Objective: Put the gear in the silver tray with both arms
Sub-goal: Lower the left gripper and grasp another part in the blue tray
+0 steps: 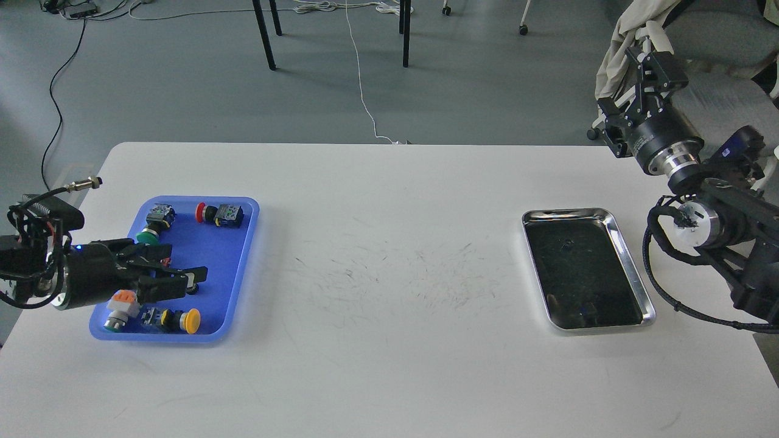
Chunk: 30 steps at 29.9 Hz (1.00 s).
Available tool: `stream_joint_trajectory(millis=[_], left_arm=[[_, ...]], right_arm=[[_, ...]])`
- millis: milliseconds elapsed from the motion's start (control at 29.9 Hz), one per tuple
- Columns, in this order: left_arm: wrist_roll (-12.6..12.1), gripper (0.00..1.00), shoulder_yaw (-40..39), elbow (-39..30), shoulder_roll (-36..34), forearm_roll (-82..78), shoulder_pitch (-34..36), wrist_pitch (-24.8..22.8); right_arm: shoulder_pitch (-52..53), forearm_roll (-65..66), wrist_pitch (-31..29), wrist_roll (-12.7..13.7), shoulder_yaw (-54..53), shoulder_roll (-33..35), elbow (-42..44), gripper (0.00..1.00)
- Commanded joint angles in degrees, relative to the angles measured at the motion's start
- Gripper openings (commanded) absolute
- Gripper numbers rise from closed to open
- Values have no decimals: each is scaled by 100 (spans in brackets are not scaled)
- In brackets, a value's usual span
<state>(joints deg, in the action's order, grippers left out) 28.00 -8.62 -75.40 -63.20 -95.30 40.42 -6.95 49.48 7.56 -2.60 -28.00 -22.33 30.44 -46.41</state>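
The small black gear (194, 287) lies in the blue plastic tray (237, 261) at the left and is mostly covered by my left gripper. My left gripper (185, 275) is over that tray with its fingers apart, and the tips are over the gear. I cannot tell whether they touch it. The silver tray (566, 213) sits on the right of the white table, with nothing in it but dark reflections. My right gripper (648, 55) is raised beyond the table's far right corner. It is open, empty and well away from the silver tray.
The blue tray also holds several push-button switches: red (202, 213), green (145, 237), yellow (191, 320) and one with an orange top (123, 298). My right arm's cables (660, 267) hang beside the silver tray. Chair legs and a draped cloth (621, 42) stand behind the table.
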Motion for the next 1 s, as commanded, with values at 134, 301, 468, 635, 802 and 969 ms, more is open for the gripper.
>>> stream_joint_trajectory(millis=[134, 301, 468, 635, 802, 969], left_arm=[[0, 97, 27, 913, 536, -374, -42, 150], [0, 96, 27, 1185, 712, -673, -271, 413], [0, 93, 27, 1256, 747, -744, -324, 492], [0, 88, 27, 1572, 949, -849, -421, 580], [0, 85, 27, 1801, 1195, -928, -429, 677], [0, 76, 27, 1819, 1231, -1068, -456, 677]], right_arm=[[0, -9, 76, 0, -105, -11, 27, 95], [-61, -44, 102, 0, -333, -11, 71, 95], [-141, -44, 173, 0, -431, -20, 80, 95], [-167, -44, 260, 0, -430, -20, 53, 95], [-167, -35, 260, 0, -413, -3, 62, 95], [-176, -35, 260, 0, -387, -3, 71, 95]])
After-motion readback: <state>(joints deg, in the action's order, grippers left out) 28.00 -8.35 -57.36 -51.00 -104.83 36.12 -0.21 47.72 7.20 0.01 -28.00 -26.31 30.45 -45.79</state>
